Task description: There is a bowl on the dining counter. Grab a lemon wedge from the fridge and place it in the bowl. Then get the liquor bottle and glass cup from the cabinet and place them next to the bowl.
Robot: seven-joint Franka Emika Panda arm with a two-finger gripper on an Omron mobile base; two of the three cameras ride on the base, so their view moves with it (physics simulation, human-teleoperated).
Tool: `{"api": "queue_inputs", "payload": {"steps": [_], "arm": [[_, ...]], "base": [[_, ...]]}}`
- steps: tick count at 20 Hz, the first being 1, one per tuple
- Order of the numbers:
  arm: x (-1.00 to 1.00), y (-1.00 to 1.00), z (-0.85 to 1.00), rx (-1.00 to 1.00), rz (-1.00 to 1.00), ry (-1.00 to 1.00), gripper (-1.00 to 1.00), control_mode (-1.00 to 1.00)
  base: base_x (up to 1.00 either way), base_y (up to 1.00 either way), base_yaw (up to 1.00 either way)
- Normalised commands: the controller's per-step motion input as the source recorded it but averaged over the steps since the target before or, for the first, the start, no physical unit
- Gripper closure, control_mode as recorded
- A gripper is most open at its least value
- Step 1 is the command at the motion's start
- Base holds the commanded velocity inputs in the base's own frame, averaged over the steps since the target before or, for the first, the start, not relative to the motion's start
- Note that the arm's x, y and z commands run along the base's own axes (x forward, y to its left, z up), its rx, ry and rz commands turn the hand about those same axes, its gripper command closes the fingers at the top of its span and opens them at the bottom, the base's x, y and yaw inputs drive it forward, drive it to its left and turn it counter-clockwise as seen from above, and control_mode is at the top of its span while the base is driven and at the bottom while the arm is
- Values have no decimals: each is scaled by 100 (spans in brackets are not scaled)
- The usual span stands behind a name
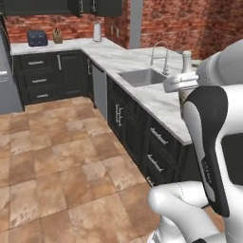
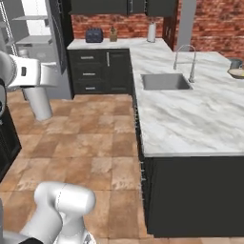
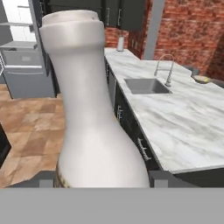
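Carrying the liquor bottle (image 3: 94, 113), pinched between the gripper (image 3: 103, 178) tips | step: bottle delivery | bowl (image 2: 237, 72) seen at 2 o'clock on the dining counter (image 2: 190, 119) | next: bottle to be set upright beside it.

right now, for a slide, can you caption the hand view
Gripper carries the white liquor bottle past the marble counter with its sink.

- Our arm (image 1: 209, 142) wears smooth, glossy white shells with rounded joints.
- A long black panel runs down one link.
- Our base link (image 2: 62, 205) is a white cylinder.
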Motion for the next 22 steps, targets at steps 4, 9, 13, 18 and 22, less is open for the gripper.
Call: {"api": "queue_inputs", "payload": {"steps": [4, 9, 13, 18, 22], "arm": [[0, 0, 0, 0, 0, 0, 100, 100], [0, 0, 0, 0, 0, 0, 100, 100], [0, 0, 0, 0, 0, 0, 100, 100], [0, 0, 0, 0, 0, 0, 100, 100], [0, 0, 0, 0, 0, 0, 100, 100]], "base": [[-3, -100, 17], [0, -100, 20], [0, -100, 18], [0, -100, 15], [0, -100, 13]]}}
